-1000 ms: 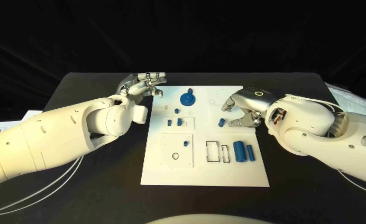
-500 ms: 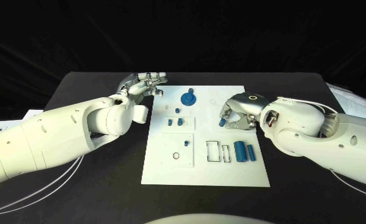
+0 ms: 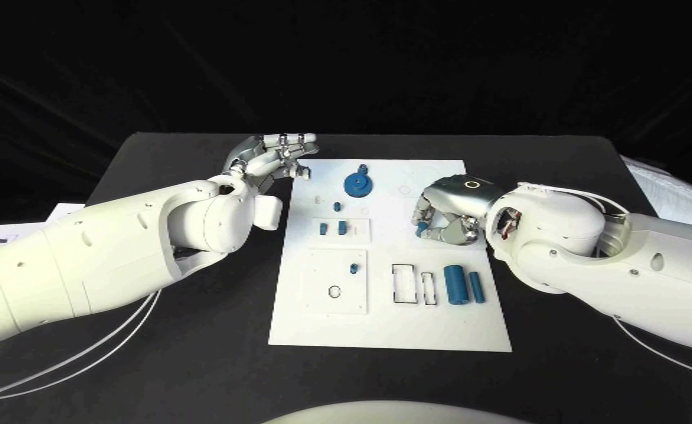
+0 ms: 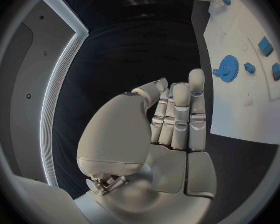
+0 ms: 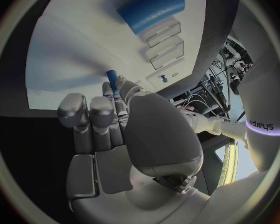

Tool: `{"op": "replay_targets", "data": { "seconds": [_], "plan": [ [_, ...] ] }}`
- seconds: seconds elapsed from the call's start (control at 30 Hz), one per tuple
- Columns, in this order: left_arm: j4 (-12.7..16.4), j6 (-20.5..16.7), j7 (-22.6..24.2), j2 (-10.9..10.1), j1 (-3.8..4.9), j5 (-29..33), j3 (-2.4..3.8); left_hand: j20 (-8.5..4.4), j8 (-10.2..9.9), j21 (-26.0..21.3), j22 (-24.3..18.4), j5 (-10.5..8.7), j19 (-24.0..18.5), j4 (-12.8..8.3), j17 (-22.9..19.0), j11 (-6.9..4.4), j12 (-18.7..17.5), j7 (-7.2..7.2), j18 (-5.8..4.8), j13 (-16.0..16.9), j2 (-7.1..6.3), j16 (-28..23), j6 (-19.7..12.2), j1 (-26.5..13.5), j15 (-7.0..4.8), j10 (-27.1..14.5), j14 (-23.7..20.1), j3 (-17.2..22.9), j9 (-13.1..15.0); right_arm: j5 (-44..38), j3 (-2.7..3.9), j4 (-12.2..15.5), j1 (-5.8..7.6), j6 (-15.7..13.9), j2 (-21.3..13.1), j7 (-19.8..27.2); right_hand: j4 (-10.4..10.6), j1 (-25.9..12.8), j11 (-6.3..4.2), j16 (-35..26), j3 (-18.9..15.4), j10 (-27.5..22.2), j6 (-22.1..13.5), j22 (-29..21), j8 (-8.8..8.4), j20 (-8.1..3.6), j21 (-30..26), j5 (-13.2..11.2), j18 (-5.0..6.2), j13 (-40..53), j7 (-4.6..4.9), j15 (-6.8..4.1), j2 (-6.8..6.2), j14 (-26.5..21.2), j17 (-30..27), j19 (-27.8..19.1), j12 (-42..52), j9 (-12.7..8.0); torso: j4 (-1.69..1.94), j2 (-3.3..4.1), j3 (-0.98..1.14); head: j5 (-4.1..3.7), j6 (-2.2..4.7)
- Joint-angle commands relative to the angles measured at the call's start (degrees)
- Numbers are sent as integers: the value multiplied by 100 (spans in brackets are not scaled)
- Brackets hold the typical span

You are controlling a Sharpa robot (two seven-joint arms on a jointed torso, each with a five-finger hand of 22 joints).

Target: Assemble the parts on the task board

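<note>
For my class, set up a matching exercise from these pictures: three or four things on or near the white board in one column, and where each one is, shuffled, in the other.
Things:
1. blue gear
2. large blue cylinder
3. small blue peg
4. left hand

Places:
A. pinched in the right hand above the task board
B. over the black table beside the board's far left corner
C. lying near the board's right edge, on the near half
D. at the board's far end

Pairs: 1-D, 2-C, 3-A, 4-B

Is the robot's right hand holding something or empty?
Holding. The right hand pinches a small blue peg between its fingertips above the white board.
</note>
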Motion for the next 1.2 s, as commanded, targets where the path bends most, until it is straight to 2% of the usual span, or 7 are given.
{"op": "replay_targets", "data": {
  "seconds": [0.03, 0.23, 0.4, 0.7, 0.83, 0.93, 1.2],
  "plan": [
    [11, 57, 67, 8, 2, -25, 4, 28, 21, -13, 7, -35, -21, -33, 3, 8, 33, -5, 55, 9, -3, 7, -38, 32, -11, -39, -36, 7, -5, 18, -13, -12, -26, 65, 21, 107, 3, 7, 1, 23, 55, 68, 58, 14, 32, -4, 30, -14, 49, 11, 5, -8, -59, 19, 10, 56, -25, 7, -2, -1, -3, 1, -4],
    [6, 61, 60, 12, 2, -25, 4, 28, 21, -13, 7, -35, -21, -33, 3, 8, 33, -5, 55, 9, -3, 7, -38, 32, -11, -39, -36, 7, -5, -1, -13, -42, -31, 21, 35, 86, -28, -8, -39, 62, 219, 228, 216, 96, 76, -29, 88, -18, 35, 18, -29, -43, -71, 23, 54, 104, -47, 31, -2, -4, -2, -6, -5],
    [3, 66, 56, 13, 2, -25, 4, 28, 21, -13, 7, -35, -21, -33, 3, 8, 33, -5, 55, 9, -3, 7, -38, 32, -11, -39, -36, 7, -5, -32, -13, -19, -33, -271, 20, 90, -95, 36, -62, 128, 388, 341, 299, 201, 95, -57, 160, -69, 15, 20, -33, -71, -25, 40, 142, 167, -74, 48, -4, -6, 1, -18, 2],
    [-17, 86, 39, 22, -3, -25, 4, 28, 29, -13, 8, -38, -22, -37, -3, 10, 48, -3, 55, 11, 2, 9, -41, 32, -11, -45, -39, 6, -4, 324, 57, 407, 80, -774, -293, 120, -133, -25, -48, 145, 530, 350, 293, 232, 64, -64, 187, -73, 8, 13, -15, -63, -78, 35, 150, 178, -165, 47, 5, -7, -2, -69, 28],
    [-33, 94, 16, 23, -9, -25, 4, 28, 32, -13, 9, -38, -23, -41, -18, 11, 54, -2, 56, 11, 3, 4, -47, 33, -10, -55, -46, 6, -5, 633, 110, 597, 177, -798, -438, 117, -140, -38, -44, 167, 561, 351, 292, 257, 57, -63, 204, -62, 2, 13, -11, -61, -89, 41, 182, 192, -184, 46, -9, -9, 9, -55, 29],
    [-31, 111, 1, 26, -11, -25, 4, 28, 34, -13, 10, -38, -23, -50, -25, 12, 60, -1, 57, 11, 2, 3, -54, 41, -11, -63, -50, 9, -5, 792, 125, 685, 215, -770, -452, 123, -140, -41, -43, 170, 564, 351, 292, 261, 57, -63, 207, -61, 2, 14, -11, -60, -91, 41, 186, 194, -186, 46, -7, -5, -4, -76, 37],
    [-30, 133, -21, 48, -19, -25, 4, 28, 39, -12, 13, -36, -25, -63, -40, 13, 72, 1, 57, 11, 6, -1, -63, 52, -11, -77, -58, 15, -6, 1174, 120, 789, 157, -599, -141, 239, -137, -78, -40, 188, 596, 363, 300, 267, 53, -60, 214, -52, 1, 15, -7, -57, -98, 46, 207, 197, -207, 49, 14, -5, -5, -38, 30]
  ]
}}
